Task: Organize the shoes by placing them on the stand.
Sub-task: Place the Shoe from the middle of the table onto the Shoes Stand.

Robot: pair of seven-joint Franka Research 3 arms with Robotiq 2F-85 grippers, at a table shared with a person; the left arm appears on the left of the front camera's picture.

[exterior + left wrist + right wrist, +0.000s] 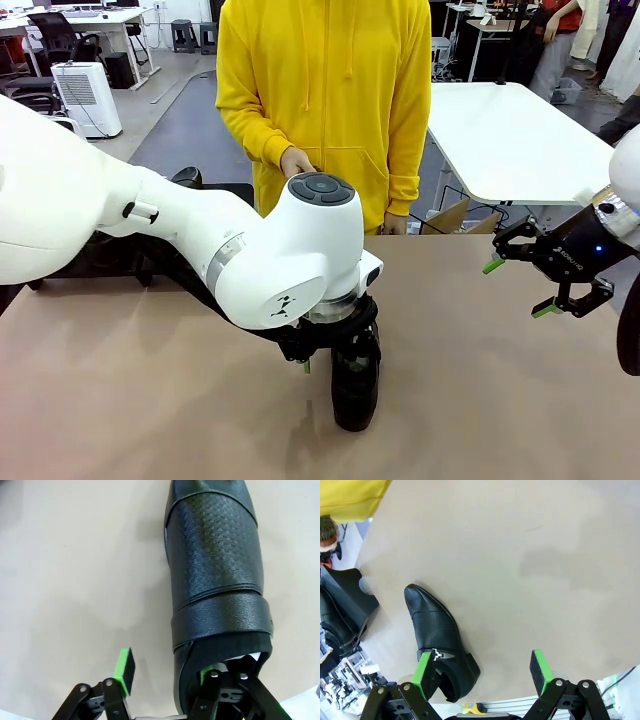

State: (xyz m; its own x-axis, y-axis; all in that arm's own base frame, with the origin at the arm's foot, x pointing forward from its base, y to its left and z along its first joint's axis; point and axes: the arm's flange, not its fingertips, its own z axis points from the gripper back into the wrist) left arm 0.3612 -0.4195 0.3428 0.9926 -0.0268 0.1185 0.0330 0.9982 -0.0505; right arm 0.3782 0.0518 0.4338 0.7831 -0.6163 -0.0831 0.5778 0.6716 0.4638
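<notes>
A black textured shoe [356, 388] with a strap stands on the tan table, near its front middle. My left gripper [335, 362] hangs right over its heel end. In the left wrist view the shoe [215, 575] runs up the picture. The left gripper [167, 676] straddles its side wall: one finger is inside the opening, and the outer green pad [124, 669] stands a little apart from the leather. My right gripper [545, 287] hovers open and empty at the right. In the right wrist view a black strap shoe [437, 630] lies beside the right gripper [482, 672]. The black stand [347, 587] with dark shoes [335, 625] stands on the table, at its far left.
A person in a yellow hoodie [320, 90] stands at the far side, one hand [297, 160] just behind my left arm's wrist. A white table [510, 140] and a cardboard box [455, 215] are behind on the right. Bare tabletop [150, 400] spreads left and right of the shoe.
</notes>
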